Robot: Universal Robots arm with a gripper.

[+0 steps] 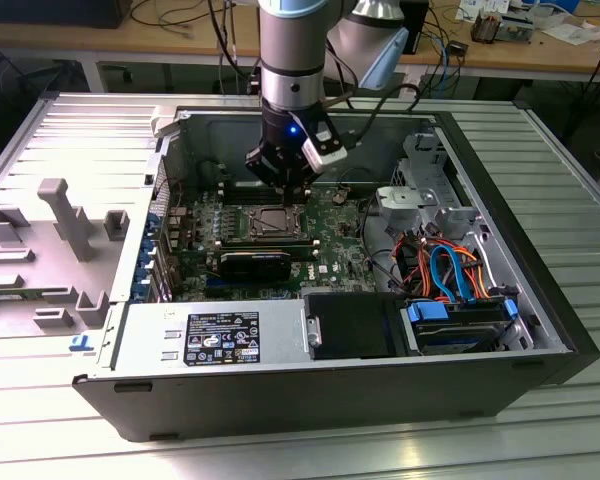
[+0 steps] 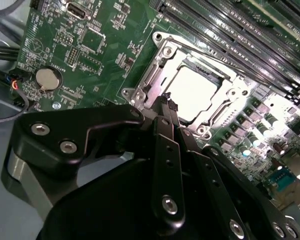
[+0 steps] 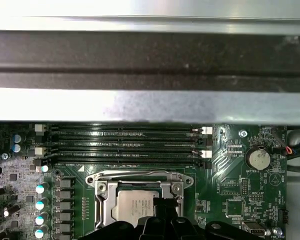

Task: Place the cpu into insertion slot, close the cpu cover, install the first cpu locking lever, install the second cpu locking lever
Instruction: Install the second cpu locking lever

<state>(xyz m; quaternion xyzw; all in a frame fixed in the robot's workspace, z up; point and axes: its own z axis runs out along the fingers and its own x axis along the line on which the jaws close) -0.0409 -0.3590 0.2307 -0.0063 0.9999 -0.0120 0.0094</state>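
The cpu (image 2: 192, 92), with its silvery-grey top, lies flat in the insertion slot (image 1: 270, 222) on the green board. The cpu cover (image 2: 151, 80), a silvery frame, lies down around it, and the chip shows through its window. In the first wrist view the cpu (image 3: 132, 207) sits inside the cpu cover (image 3: 104, 197) too. My gripper (image 2: 167, 102) is shut, holds nothing I can see, and has its black tips together just over the socket's edge. In the exterior view the gripper (image 1: 284, 190) hangs over the slot's far side. I cannot make out the locking levers clearly.
Long memory slots (image 3: 125, 142) run beside the socket, and the case's metal wall (image 3: 150, 102) stands beyond them. A coin battery (image 2: 47, 79) sits on the board. A long black card (image 1: 255, 264), the power supply (image 1: 220, 335), the black drive box (image 1: 350, 325) and coloured cables (image 1: 445, 270) crowd the near and right sides.
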